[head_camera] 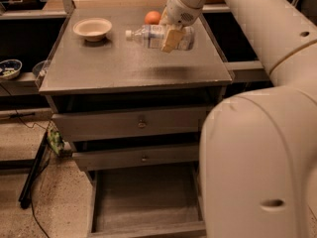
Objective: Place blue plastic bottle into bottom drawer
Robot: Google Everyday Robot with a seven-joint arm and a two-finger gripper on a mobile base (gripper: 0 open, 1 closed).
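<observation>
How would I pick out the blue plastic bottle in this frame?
Find the grey cabinet with its bottom drawer open. Over its top, right of the cream bowl and near the orange, the hand grips the blue plastic bottle sideways. It alone is clear, with a white cap pointing left.

The arm (267,48) is arching from lower right to upper centre, its gripper (171,37) clamping the blue plastic bottle (148,35).

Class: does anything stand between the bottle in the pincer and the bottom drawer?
Yes: the cabinet top and two upper drawers lie under the blue plastic bottle held by the pincer. The bottom drawer is pulled out in front, with nothing visible inside.
</observation>
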